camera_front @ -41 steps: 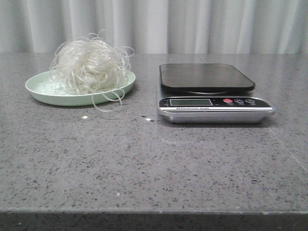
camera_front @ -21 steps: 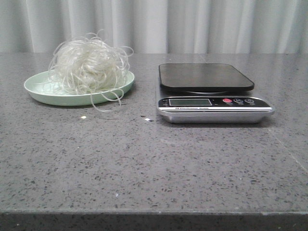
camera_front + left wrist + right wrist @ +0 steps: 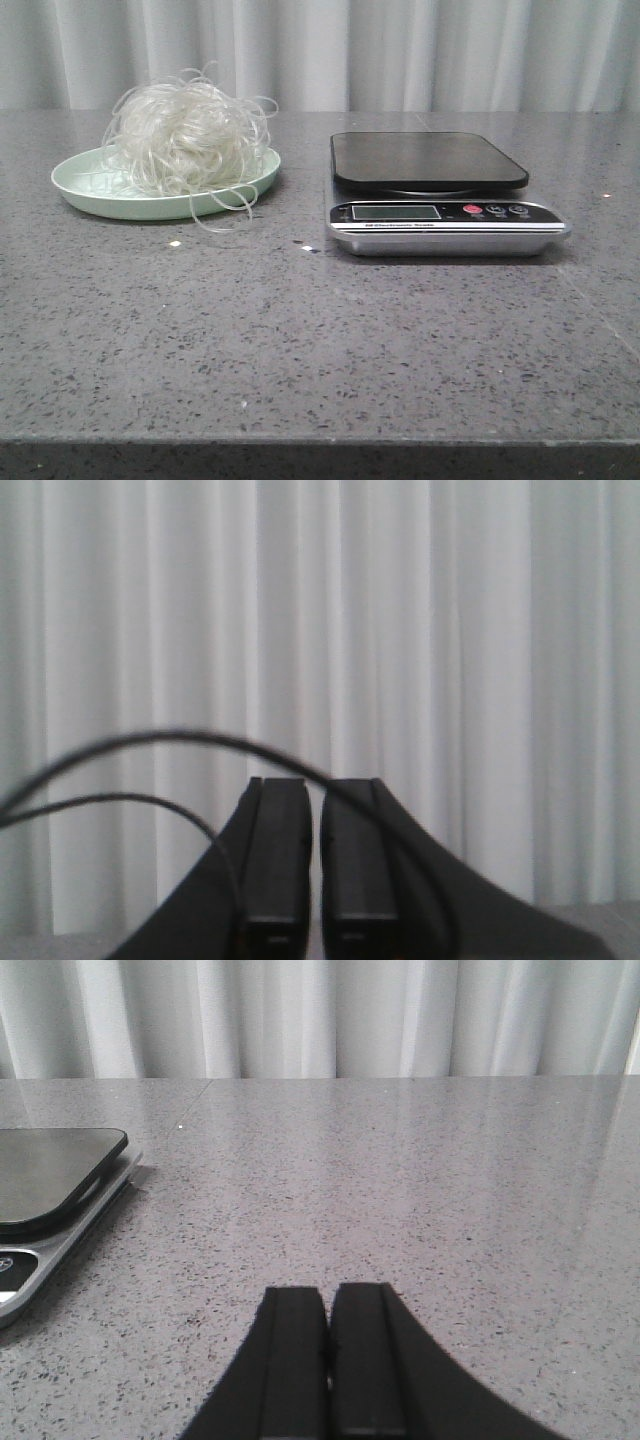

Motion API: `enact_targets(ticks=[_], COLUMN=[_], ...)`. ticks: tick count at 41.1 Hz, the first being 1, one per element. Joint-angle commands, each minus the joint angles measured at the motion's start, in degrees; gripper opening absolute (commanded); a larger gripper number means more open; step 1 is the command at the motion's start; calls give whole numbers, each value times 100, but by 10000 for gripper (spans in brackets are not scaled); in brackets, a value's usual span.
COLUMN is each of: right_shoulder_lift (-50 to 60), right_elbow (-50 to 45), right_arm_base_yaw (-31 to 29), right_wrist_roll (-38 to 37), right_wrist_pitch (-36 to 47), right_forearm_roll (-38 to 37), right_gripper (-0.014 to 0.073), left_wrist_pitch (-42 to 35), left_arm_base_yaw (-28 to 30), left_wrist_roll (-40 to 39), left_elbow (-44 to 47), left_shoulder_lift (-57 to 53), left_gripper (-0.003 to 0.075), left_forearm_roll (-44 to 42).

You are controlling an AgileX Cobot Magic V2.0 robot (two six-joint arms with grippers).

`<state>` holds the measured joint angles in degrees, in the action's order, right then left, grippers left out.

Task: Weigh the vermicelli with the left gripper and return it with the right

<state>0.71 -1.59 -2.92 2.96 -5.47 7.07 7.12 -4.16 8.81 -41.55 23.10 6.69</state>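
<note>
Vermicelli heaped on pale green plate toward far left corner of table, well apart from scale at far centre. Likely light, springy, brittle, with loose loops prone to snagging; best pinched deep through the dense middle. Left end effector and right end effector both closed, empty.
</note>
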Motion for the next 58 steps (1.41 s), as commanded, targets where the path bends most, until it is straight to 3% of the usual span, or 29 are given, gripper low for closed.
enact_targets(ticks=[1, 6, 10, 25, 37, 58], right_shoulder_lift=[80, 80, 80, 80, 80, 80], right_elbow=[43, 43, 43, 43, 43, 43], right_arm_base_yaw=[-25, -25, -25, -25, -25, -25], right_wrist_roll=[-5, -5, -5, -5, -5, -5], right_wrist_pitch=[437, 437, 437, 437, 437, 437], right_forearm_roll=[9, 9, 9, 9, 9, 9], right_gripper=[152, 152, 152, 152, 152, 152], left_wrist_pitch=[-92, 232, 610, 3239, 4651, 4799], left_arm_base_yaw=[-278, -665, -962, -1331, -1331, -1331], left_wrist_roll=[-32, -32, -32, 87, 852, 1348], left_elbow=[-471, -835, -1114, -3125, -4587, -5173], left_shoulder_lift=[631, 1350, 1862, 4381, 6187, 7828], left_gripper=[316, 501, 554, 555, 554, 554], left_forearm_roll=[60, 77, 77, 155, 866, 1248])
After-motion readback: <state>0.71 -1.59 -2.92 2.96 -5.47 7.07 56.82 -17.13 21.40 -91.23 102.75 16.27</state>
